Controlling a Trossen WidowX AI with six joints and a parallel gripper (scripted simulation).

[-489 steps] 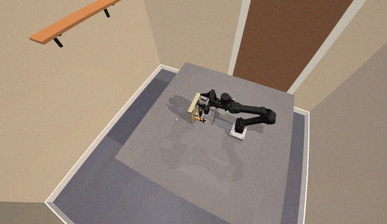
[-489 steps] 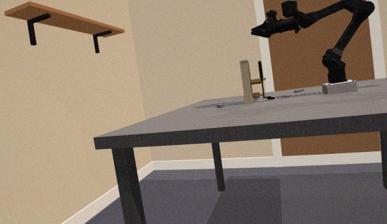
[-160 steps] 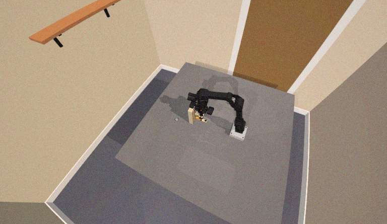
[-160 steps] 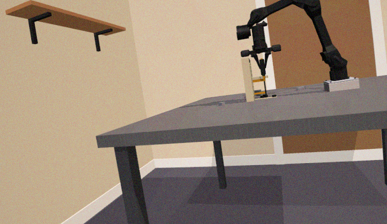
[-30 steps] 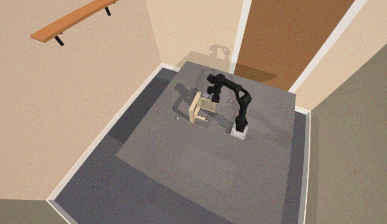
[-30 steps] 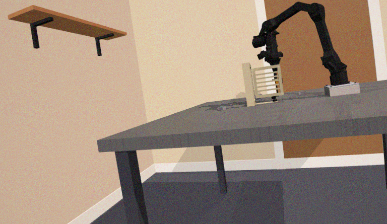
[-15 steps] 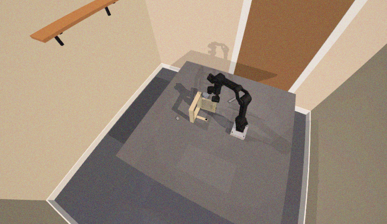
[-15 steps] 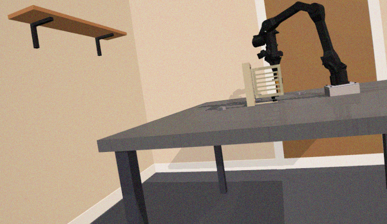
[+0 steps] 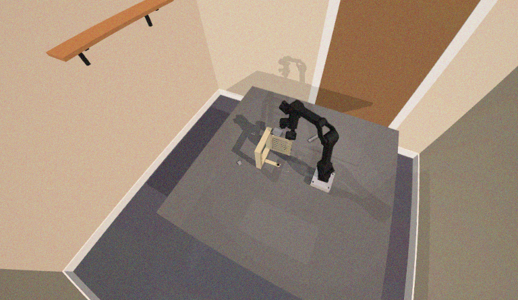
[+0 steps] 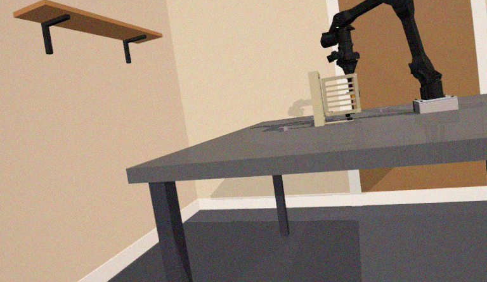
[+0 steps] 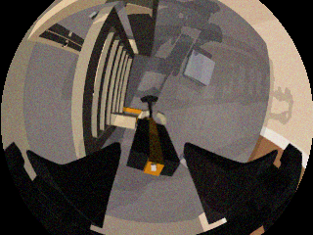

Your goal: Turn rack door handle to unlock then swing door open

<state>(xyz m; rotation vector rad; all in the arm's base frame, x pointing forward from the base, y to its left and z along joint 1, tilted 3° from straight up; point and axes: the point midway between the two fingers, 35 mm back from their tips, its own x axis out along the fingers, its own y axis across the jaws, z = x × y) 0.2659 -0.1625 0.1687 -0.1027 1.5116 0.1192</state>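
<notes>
We are holding our 1 pincer (image 9: 291, 134) (image 10: 350, 75) (image 11: 153, 148) open, gripping nothing, around 1 handle (image 10: 352, 95) (image 11: 154, 167). The handle is standing upright at the free edge of 1 slatted door (image 9: 289, 147) (image 10: 339, 76) (image 11: 84, 93), its long axis running vertically. We are seeing the door jutting from 1 frame (image 9: 258, 159) (image 10: 316, 99). Farther out, 1 blue-grey block (image 9: 277, 131) (image 11: 200, 68), 1 pale cylinder (image 9: 313, 138) and 1 small cube (image 9: 239, 162) (image 10: 283, 128) are lying on 1 table (image 9: 214, 189) (image 10: 222, 153).

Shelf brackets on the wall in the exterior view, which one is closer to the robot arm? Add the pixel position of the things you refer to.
The right-hand bracket (image 10: 126, 51), under the end of the wooden shelf (image 10: 89, 22) nearer the arm; the other bracket hangs further left.
</notes>
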